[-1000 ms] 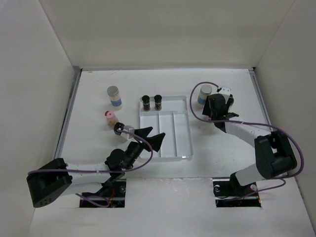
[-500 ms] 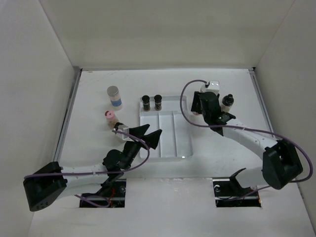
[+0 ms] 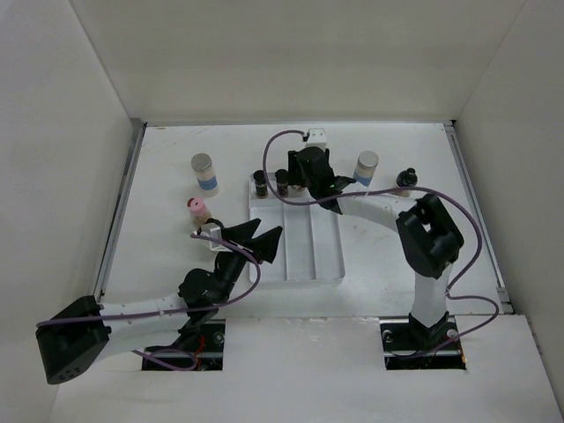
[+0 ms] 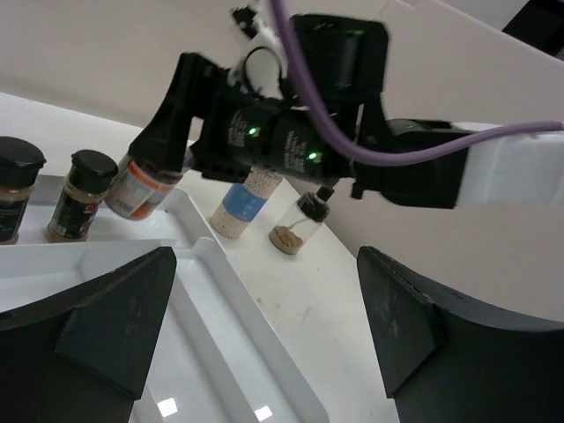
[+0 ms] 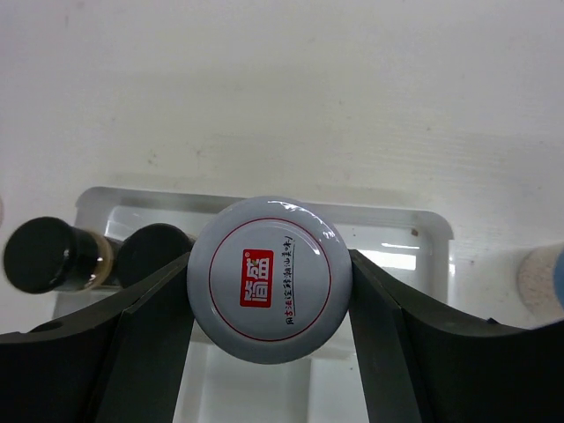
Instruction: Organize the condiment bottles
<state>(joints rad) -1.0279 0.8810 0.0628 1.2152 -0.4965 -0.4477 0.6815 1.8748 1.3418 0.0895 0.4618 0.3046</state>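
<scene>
The white-lidded bottle [image 5: 269, 291], its cap printed with a red logo and its label orange, sits at the clear tray's [image 3: 328, 264] upper compartment, just right of two black-capped bottles [image 3: 261, 182]. The right pincer [image 3: 310, 170] clenches its sides, the arm stretched toward upper centre. The left pincer [image 4: 264, 300] hovers released over the tray's lower left.

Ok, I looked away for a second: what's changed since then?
The right tool, gripping a white-lidded, orange-labelled bottle, swung left from the right side of the table to above the back compartment of the clear plastic tray, beside the two dark black-capped bottles. The open left tool shifted slightly left. The grey-lidded, blue-labelled pale bottle and the pink-capped bottle on the left stayed put.
</scene>
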